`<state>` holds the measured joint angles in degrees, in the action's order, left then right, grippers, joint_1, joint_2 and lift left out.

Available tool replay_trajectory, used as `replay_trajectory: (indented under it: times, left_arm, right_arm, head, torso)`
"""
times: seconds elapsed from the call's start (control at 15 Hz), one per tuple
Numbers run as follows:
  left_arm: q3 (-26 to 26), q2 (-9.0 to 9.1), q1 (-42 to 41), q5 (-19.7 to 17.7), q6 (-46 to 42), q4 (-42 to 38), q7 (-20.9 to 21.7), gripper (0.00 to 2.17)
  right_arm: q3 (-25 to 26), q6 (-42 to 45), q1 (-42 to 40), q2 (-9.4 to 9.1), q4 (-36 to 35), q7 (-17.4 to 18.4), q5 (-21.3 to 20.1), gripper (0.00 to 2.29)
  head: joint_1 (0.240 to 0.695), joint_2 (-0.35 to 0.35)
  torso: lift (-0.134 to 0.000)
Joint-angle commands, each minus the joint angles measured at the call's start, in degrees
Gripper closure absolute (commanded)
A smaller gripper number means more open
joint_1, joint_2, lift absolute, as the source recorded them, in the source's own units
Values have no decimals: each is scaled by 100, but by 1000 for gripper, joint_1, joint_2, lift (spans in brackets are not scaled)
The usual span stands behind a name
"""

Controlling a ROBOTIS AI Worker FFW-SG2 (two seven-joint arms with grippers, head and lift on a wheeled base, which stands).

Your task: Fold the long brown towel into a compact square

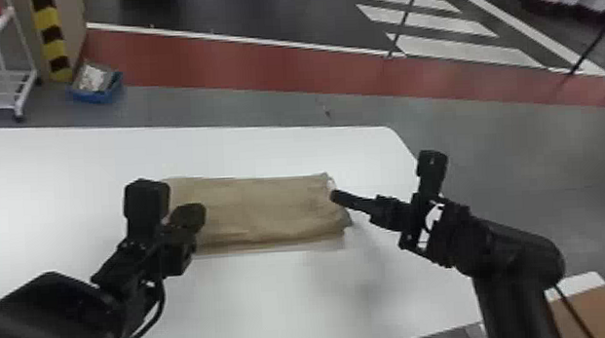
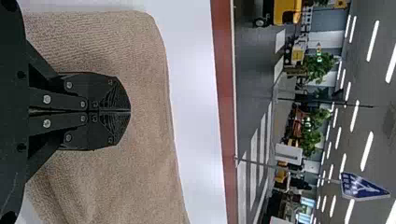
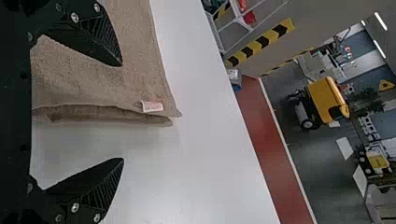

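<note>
On the counter (image 1: pixel 293 303) we see the towel (image 1: pixel 269 206), a flat oblong, likely light and limp (its layers may sag), best pinched through all layers at its right end. There the right gripper (image 3: pixel 123 112) has its jaws wide; the left gripper (image 2: pixel 129 112), over the other end, has them together. The right wrist view shows a label (image 3: pixel 152 107) and parted layers; the head view, the broad outline.
</note>
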<state>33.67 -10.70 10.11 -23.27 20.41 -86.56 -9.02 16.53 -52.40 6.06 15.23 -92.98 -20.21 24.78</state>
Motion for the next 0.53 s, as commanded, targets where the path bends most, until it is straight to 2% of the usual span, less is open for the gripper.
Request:
replay_trajectory:
  times: [0.0,0.2,0.27,0.47]
  left_arm:
    - [-18,-29,-9,-11,12,-1,5,2064]
    - [-62,-38,-9,-11,12,-1,41,2061]
    - [-62,-38,-9,-38,12,-1,41,2061]
    - [-71,-55,-26,-64,-5,-27,49,2064]
  right_arm:
    - [-159,-100,159,-20,131,0,-8,292]
    - [-273,-153,255,-73,315,44,-17,353]
    - [-282,-136,255,-81,350,167,-43,410]
    - [-335,-136,326,-81,456,246,-158,410]
  head:
    - [695,-326]
    - [695,-302]
    - [695,-297]
    - [695,-297]
  torso:
    - [-120]
    - [-120]
    - [-120]
    - [-120]
